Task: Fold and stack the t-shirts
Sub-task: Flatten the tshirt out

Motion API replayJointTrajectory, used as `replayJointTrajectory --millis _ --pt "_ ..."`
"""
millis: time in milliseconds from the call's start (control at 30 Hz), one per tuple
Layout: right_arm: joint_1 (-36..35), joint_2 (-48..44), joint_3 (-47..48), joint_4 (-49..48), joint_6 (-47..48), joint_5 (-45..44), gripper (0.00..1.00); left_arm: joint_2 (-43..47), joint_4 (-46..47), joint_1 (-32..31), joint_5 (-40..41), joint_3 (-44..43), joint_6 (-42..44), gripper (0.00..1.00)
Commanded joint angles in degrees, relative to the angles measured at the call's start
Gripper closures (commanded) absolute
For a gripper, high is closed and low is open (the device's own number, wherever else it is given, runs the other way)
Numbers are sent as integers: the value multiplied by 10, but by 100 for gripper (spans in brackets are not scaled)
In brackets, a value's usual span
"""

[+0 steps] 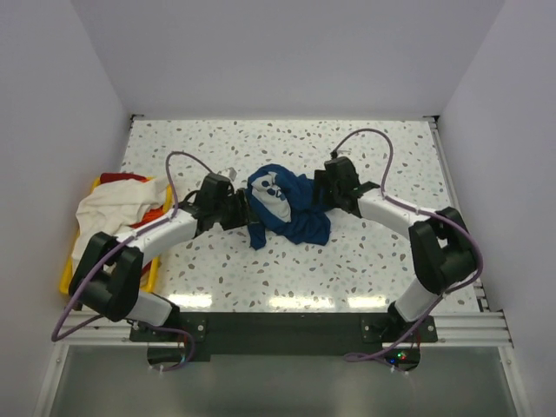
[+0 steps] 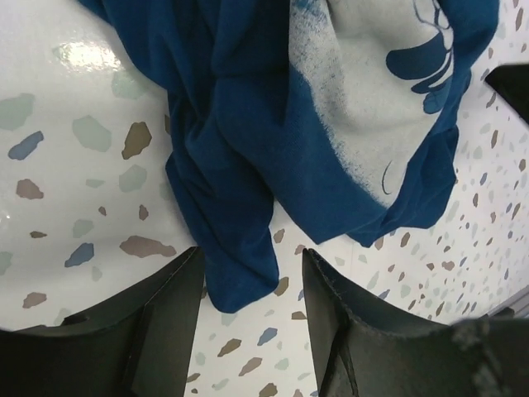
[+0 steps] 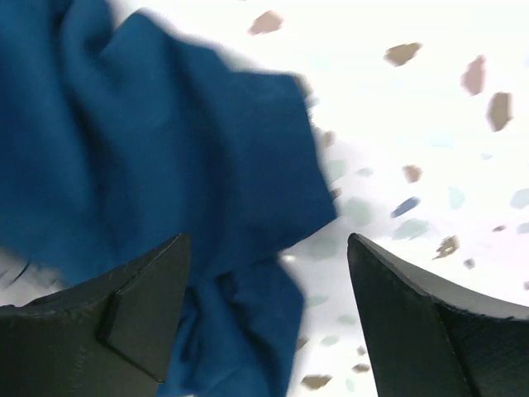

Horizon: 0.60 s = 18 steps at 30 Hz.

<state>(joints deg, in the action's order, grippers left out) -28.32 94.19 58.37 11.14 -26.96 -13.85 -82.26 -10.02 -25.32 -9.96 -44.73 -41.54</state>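
**Desk and contents, overhead view**

- One white speckled stone-pattern desk carries all items.
- One navy blue cloth t-shirt with a white printed patch lies crumpled at the centre of the frame. The patch faces up and bears a dark blue drawing. No lettering on it can be read.
- One yellow plastic bin sits at the left edge of the frame.
- The bin holds three cloth items:
  - One cream-white t-shirt lies on top and drapes over the rim.
  - One red t-shirt shows at the bin's upper end.
  - One orange t-shirt shows at the right side.

**Grippers (two)**

- Left gripper: positioned at the left edge of the navy t-shirt. In the left wrist view, the left gripper stands moderately wide. A hanging lobe of the navy t-shirt lies in the gap, unclamped.
- Right gripper: positioned at the upper right edge of the same t-shirt. In the blurred right wrist view, the right gripper is spread wide. An edge of the navy cloth lies beneath and between the fingers, and nothing is pinched.
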Motion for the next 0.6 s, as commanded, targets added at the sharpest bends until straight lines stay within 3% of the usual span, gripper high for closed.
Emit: replayJointTrajectory --millis 0,233,467,567 --pt "76 14 22 -53 -12 26 21 -17 59 -11 13 8 -18 45" --pt "96 104 49 -107 -38 132 32 -65 58 -25 56 -17 -25 41" --pt "87 138 37 -146 -67 160 37 -98 83 -39 65 -36 -33 40" --pt "71 144 38 -153 -77 166 44 -105 91 -41 69 -42 -38 43"
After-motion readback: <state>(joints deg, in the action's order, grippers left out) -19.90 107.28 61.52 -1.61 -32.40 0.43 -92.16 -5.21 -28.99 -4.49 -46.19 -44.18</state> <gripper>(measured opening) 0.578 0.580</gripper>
